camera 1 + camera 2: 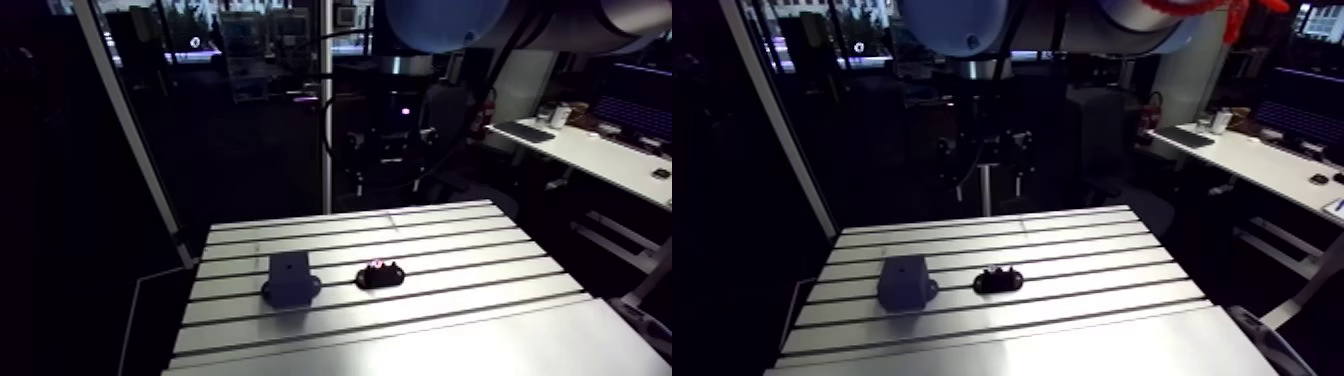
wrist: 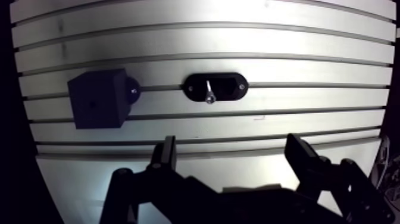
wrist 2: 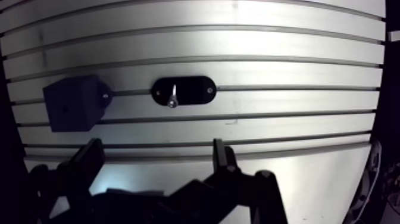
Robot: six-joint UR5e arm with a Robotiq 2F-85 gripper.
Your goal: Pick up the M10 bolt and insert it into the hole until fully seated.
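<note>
A silvery bolt (image 2: 209,92) stands in a black oval holder (image 2: 227,87) on the slotted aluminium table (image 2: 286,53). Beside the holder sits a dark square block (image 2: 98,98) with a rounded foot and a small dark spot on its top face. In the arm view the block (image 1: 290,278) and the holder (image 1: 380,274) lie side by side near the table's middle. My gripper (image 2: 232,146) hangs well above the table, nearer the front edge than the holder. It is open, with its two dark fingers (image 2: 166,152) wide apart and nothing between them.
The table (image 1: 450,300) has long parallel slots and a smooth plate along its front edge. A slanted metal post (image 1: 130,130) rises behind the table's far left corner.
</note>
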